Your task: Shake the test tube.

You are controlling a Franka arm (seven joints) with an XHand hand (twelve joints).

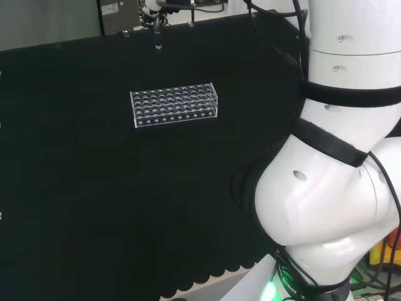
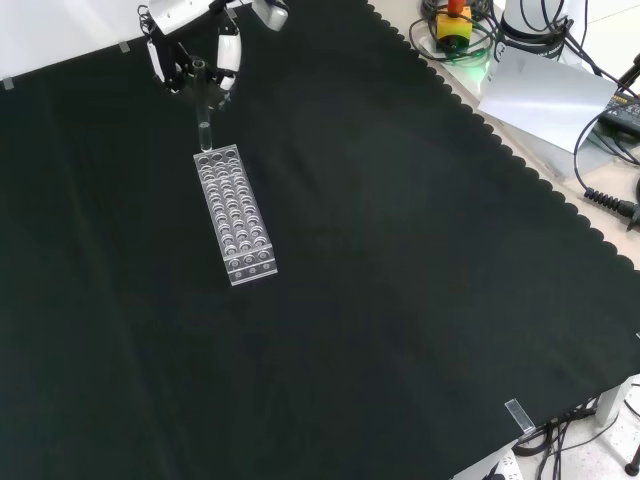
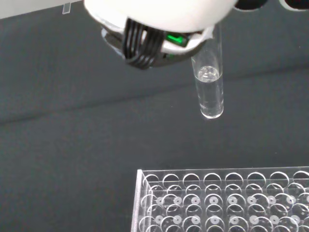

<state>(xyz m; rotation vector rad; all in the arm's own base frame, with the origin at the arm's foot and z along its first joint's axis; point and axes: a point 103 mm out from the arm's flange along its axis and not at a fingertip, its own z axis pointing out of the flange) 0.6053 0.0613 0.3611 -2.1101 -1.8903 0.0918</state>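
Note:
A clear test tube (image 3: 211, 87) with a little clear liquid in its rounded bottom hangs upright in the air. The black and white hand (image 2: 190, 50) is shut on the tube's upper part. In the front view the test tube (image 2: 204, 125) hangs just above the far end of the clear plastic rack (image 2: 236, 215). The head view places the hand (image 1: 152, 9) and test tube (image 1: 157, 39) at the cloth's far edge, beyond the rack (image 1: 175, 105). From the wrist, the rack (image 3: 222, 200) shows several empty holes below the tube, with the hand (image 3: 159, 19) close overhead.
The arm's white links (image 1: 338, 157) stand at the right of the head view. In the front view the cloth's scalloped edge (image 2: 520, 140) runs down the right, with a grey sheet (image 2: 545, 95), cables and a red and yellow button (image 2: 455, 20) beyond it.

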